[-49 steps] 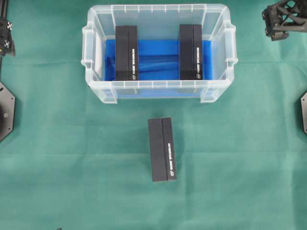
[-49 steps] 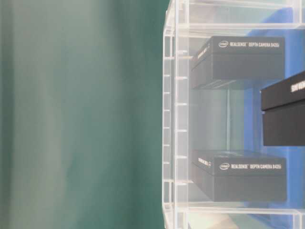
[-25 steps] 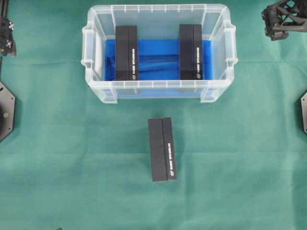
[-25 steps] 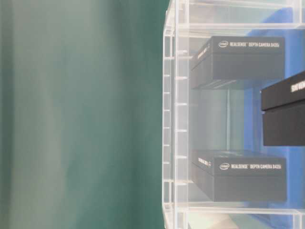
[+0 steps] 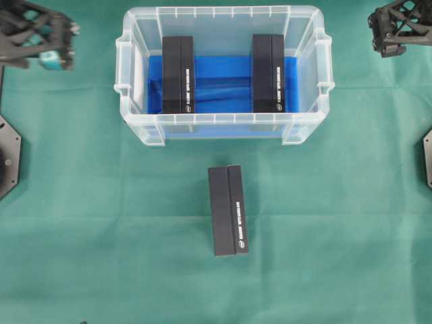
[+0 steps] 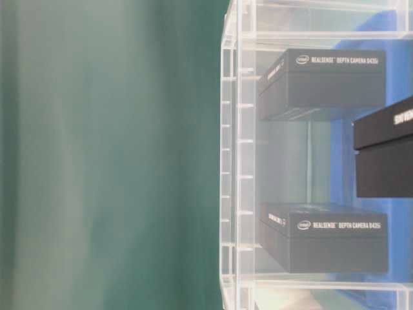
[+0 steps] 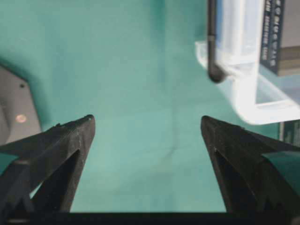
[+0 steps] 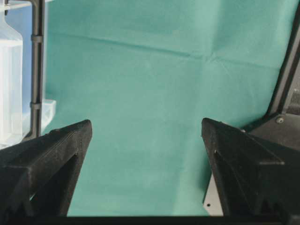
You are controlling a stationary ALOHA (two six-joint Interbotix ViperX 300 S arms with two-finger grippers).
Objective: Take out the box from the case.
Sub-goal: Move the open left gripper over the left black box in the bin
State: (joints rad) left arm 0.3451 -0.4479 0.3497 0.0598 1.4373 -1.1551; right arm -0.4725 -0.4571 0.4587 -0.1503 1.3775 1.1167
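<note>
The case (image 5: pixel 223 74) sits at the top middle of the overhead view on the green-covered desk (image 5: pixel 101 223), clear plastic with a blue cloth (image 5: pixel 223 84) on its floor. Two black boxes stand inside it, the left box (image 5: pixel 178 74) and the right box (image 5: pixel 268 73), well apart from each other with bare blue cloth between them. A third box (image 5: pixel 228 210) lies out on the desk just below the case, not touching it. The left gripper (image 5: pixel 47 37) hangs in the top left corner, off to the side of the case, and the right gripper (image 5: pixel 398 27) is up in the top right corner, also clear of it.

Table-level view is turned sideways: you look through the case wall (image 6: pixel 235 155) at two boxes inside, and part of a black box (image 6: pixel 385 148) cuts in at the right edge.

Left wrist view: the fingers (image 7: pixel 70 140) are spread wide with only green desk between them, nothing held. A corner of the case (image 7: pixel 248 93) shows at upper right.

Right wrist view: same deal, fingers (image 8: pixel 65 145) wide apart and empty over green cloth, with a sliver of the case (image 8: pixel 11 84) at the left edge.
</note>
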